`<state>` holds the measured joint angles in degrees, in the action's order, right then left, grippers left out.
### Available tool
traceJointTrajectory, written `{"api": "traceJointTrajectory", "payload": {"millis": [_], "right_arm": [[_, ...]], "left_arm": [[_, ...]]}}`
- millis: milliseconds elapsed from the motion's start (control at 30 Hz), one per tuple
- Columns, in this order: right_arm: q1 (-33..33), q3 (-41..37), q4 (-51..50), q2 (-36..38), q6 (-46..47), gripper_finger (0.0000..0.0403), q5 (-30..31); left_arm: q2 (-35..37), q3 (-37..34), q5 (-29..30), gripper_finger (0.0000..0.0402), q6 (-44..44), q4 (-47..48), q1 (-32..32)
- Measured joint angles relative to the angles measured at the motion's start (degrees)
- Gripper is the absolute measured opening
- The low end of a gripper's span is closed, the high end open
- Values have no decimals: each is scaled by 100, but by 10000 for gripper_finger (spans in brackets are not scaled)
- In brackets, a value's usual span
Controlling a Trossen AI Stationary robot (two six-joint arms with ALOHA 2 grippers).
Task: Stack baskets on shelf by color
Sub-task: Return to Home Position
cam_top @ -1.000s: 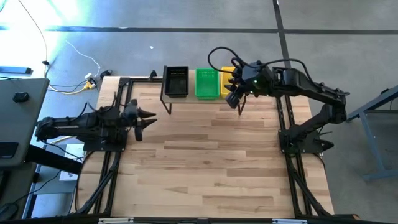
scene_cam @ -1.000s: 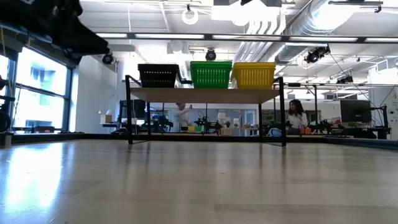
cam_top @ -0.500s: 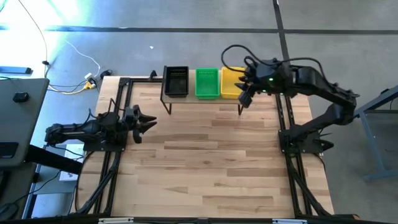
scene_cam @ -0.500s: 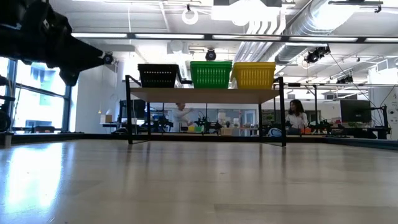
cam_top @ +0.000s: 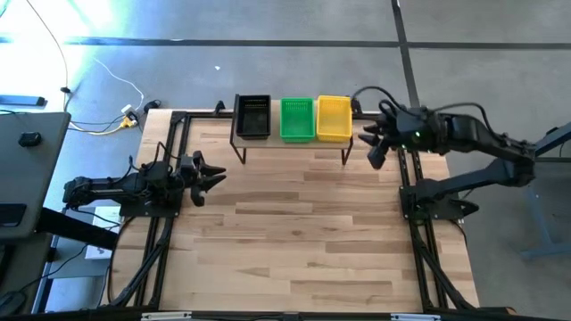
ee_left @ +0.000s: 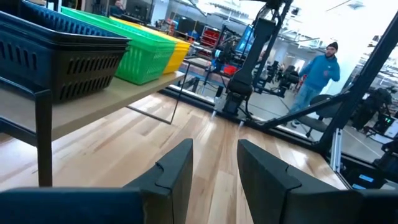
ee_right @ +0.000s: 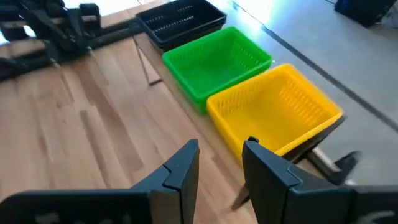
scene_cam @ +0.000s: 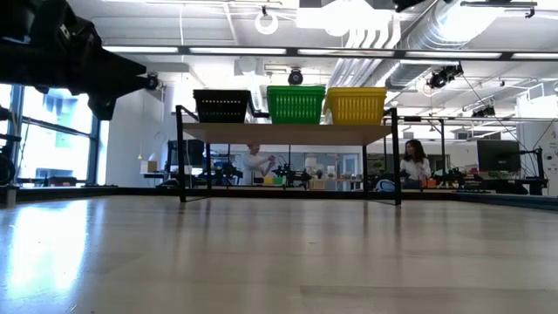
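High view shows the sorting looks finished. The black baskets (cam_top: pixel 253 117), green baskets (cam_top: pixel 297 119) and yellow baskets (cam_top: pixel 334 118) sit side by side in the upper middle of the frame. All of them are on the shelf (scene_cam: pixel 288 133), one colour per pile.

So the only job I'd guess is left is parking the arms without knocking anything. The right gripper (cam_top: pixel 370 150) is the one to watch. It hangs just off the shelf's right end, near the yellow pile but not touching it.

I'd draw it straight away toward the right edge of the frame first and only then fold the arm down. Any swing back to the left could clip the yellow baskets or the shelf leg. Slow and wide beats fast here.

Pose-wise, the right arm is stretched out from its base at the right edge of the worktop (cam_top: pixel 294 232), wrist angled toward the shelf. Its fingers are spread a little and hold nothing.

The left gripper (cam_top: pixel 214 176) is at mid-left, raised over the wood and well apart from the shelf. That arm lies nearly flat and points right. Its fingers are also parted and empty.
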<state>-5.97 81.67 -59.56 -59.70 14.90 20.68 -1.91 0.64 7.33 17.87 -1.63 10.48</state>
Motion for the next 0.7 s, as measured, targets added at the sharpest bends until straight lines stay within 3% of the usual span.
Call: {"api": "traceJointTrajectory", "payload": {"millis": [233,700], "right_arm": [[310,-1992,1483,1332,325,110,-23],[878,-5262,3899,3314,319,110,-287]], "left_arm": [[-7,2,3,117,0,0,0],[-7,4,13,117,0,0,0]]}}
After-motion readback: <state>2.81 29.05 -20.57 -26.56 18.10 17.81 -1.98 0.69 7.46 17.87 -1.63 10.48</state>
